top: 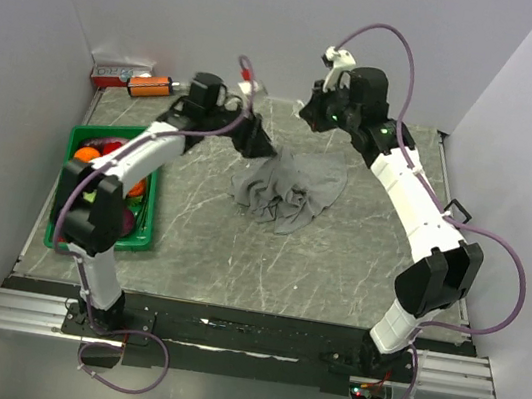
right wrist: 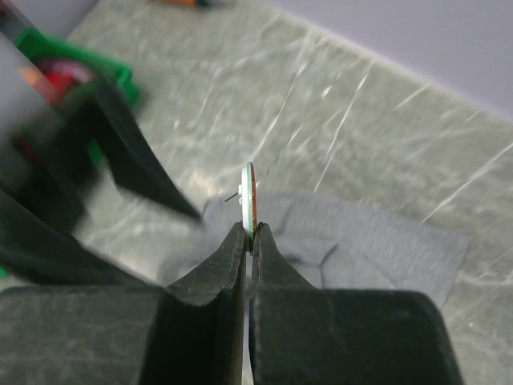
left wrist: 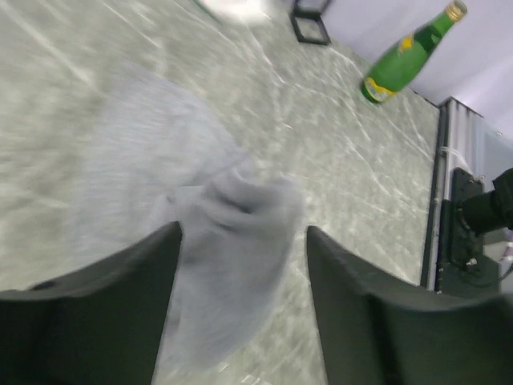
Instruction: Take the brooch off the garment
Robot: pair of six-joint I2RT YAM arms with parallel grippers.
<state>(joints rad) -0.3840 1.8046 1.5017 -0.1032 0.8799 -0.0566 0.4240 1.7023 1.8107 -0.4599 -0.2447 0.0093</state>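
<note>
The right fingers [right wrist: 237, 253] are pinched tight on the brooch [right wrist: 249, 192] — the little whitish disc stands edge-on at their tips, up off the grey garment [right wrist: 365, 241], which lies rumpled on the marbled counter [right wrist: 337, 104] below. Over on the other side, the left fingers [left wrist: 128, 297] are spread wide, gripping nothing, with a blurred fold of the garment under the gap — and a green bottle [left wrist: 409, 52] shows farther off on the counter.

High overview; wrist close-ups over garment [top: 288, 191]
</note>
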